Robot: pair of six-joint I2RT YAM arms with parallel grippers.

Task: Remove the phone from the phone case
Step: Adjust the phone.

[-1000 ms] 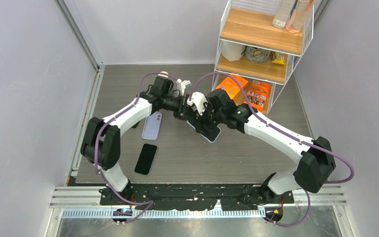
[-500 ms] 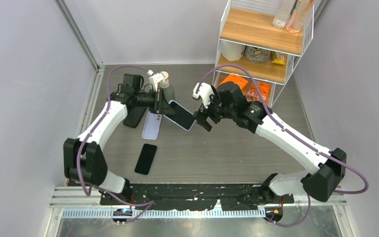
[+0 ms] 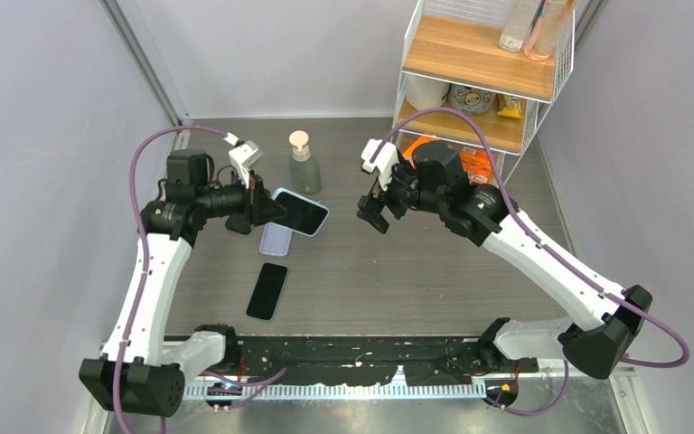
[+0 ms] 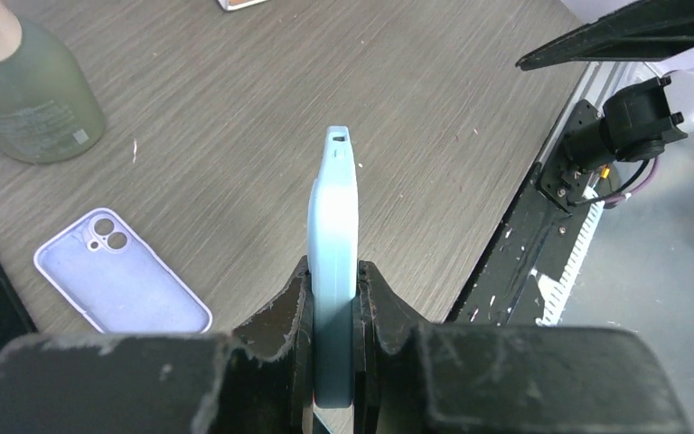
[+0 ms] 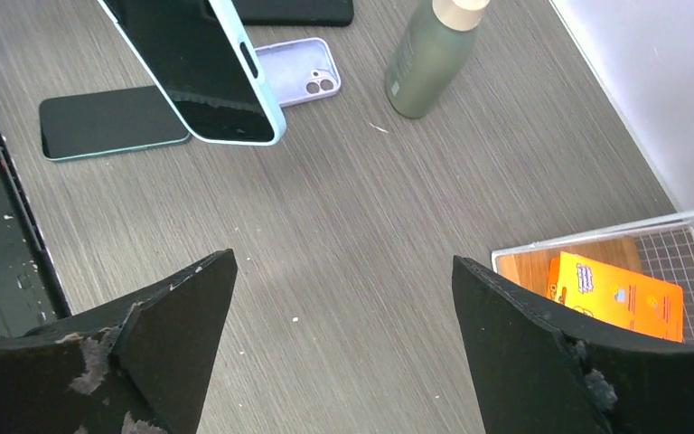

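The left claw [image 3: 260, 202] is closed on one end of the phone [image 3: 300, 212]. The phone sits in its blue case [image 4: 332, 226] and is held in the air above the counter [image 3: 416, 271], left of centre in the top view. The right claw [image 3: 372, 215] stands wide and empty, to the right of the phone. A lilac case [image 3: 276, 240] lies on the counter below the phone.

Lab cell: grey panels [image 3: 45, 136], aluminium rails [image 3: 145, 63]

Bottle [image 3: 304, 163] upright on counter [image 3: 398, 271]. Just nearer than bottle: cased phone [image 3: 299, 212] in left tool [image 3: 264, 208], over empty case [image 3: 276, 238]. Nearer again: bare phone [image 3: 267, 291]. Right of bottle: shelf rack [image 3: 479, 81].
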